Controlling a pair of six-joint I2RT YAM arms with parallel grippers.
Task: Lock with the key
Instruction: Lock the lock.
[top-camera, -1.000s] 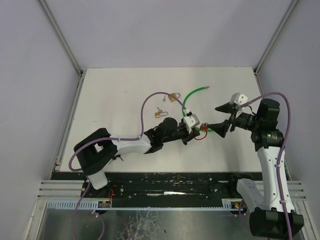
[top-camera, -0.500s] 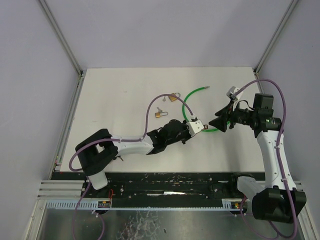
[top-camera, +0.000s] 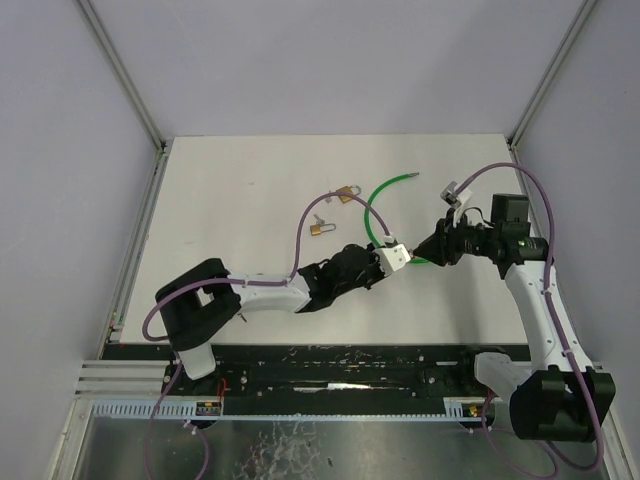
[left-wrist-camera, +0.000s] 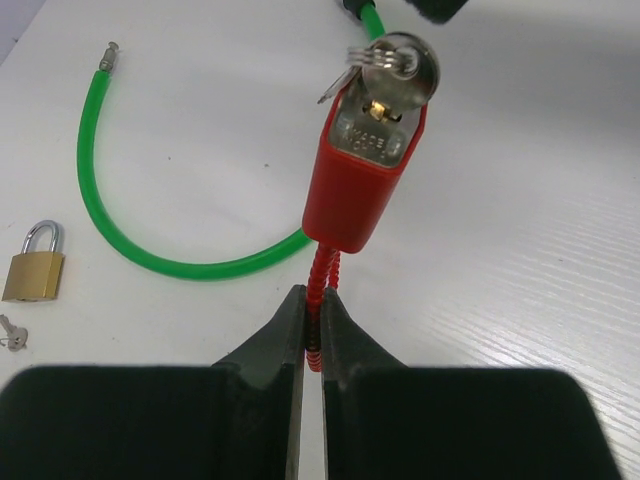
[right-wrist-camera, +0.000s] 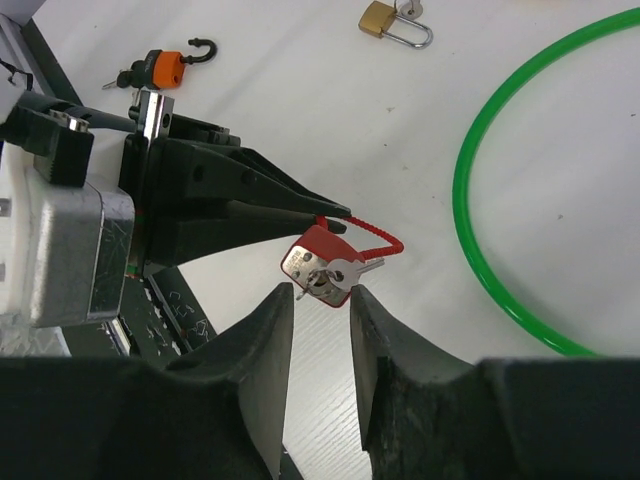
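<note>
The lock is a red padlock (left-wrist-camera: 362, 185) with a thin red cable shackle (left-wrist-camera: 318, 280). My left gripper (left-wrist-camera: 312, 315) is shut on that cable and holds the lock body out above the table. A silver key (left-wrist-camera: 390, 65) on a small ring sits in the keyhole on the lock's metal face. In the right wrist view the padlock (right-wrist-camera: 315, 255) and its key (right-wrist-camera: 345, 270) hang just beyond my right gripper (right-wrist-camera: 320, 292). Its jaws stand narrowly apart on either side of the key, with a gap still showing. From above, both grippers meet at the padlock (top-camera: 397, 255).
A green cable loop (top-camera: 380, 215) lies on the table behind the padlock. Two brass padlocks (top-camera: 346, 193) (top-camera: 318, 229) lie further left. An orange padlock (right-wrist-camera: 168, 68) with keys lies beyond the left arm. Grey walls enclose the white table.
My right gripper has swung left to the padlock, and its jaws have narrowed from wide open. The left arm has turned the padlock slightly.
</note>
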